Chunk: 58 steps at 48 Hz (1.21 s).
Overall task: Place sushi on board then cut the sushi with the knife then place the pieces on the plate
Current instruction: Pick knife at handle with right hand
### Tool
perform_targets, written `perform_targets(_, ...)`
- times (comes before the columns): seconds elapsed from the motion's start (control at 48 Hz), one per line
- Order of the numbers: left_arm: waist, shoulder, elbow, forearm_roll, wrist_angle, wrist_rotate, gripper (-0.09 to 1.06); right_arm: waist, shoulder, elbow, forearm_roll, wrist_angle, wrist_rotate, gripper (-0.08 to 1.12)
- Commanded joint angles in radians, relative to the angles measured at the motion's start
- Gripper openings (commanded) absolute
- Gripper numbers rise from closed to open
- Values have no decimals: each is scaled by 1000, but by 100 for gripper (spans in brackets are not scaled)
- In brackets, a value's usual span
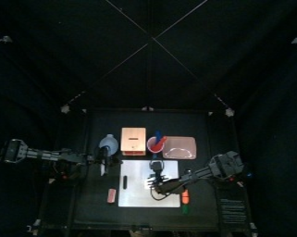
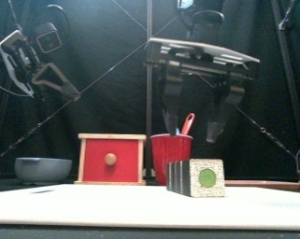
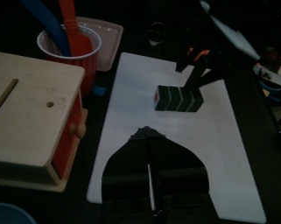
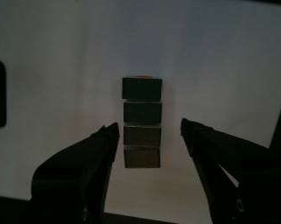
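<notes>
The right end effector [image 2: 193, 133] hangs spread wide and empty straight above the sushi roll [image 2: 198, 177], clear of it. The roll lies on the white cutting board [image 2: 102, 207], four dark green blocks in a row, with a green centre showing on its end face. To my eye it is light, stiff plastic whose blocks pull apart easily, so a hold across the flat sides near the middle looks safest. Behind it stands the red cup [image 2: 171, 154] with a red knife [image 2: 186, 122], then the wooden box [image 2: 112, 159] and the blue-grey bowl [image 2: 42, 169]. The left end effector [image 3: 146, 140] hovers at the board's left end, its jaws seemingly closed on nothing
</notes>
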Motion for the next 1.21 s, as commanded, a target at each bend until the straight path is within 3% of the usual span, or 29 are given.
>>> perform_targets(0.021, 2, -3, -11, -2, -3, -2, -3, -41, -126, 5, 0, 0, -100, 90)
perform_targets(0.292, 3, -3, -6, -6, 6, -2, -3, -163, -281, -3, 26, 3, -423, 90)
perform_targets(0.583, 8, -3, -6, -9, 6, -3, -3, -362, -353, -81, 170, 32, -865, 90)
perform_targets(1.042, 8, -3, -6, -17, 55, -3, -3, -663, -305, -285, 342, 221, -1459, 90)
perform_targets(1.208, 11, -3, -8, -18, 57, -5, -3, -765, -259, -278, 499, 241, -1623, 90)
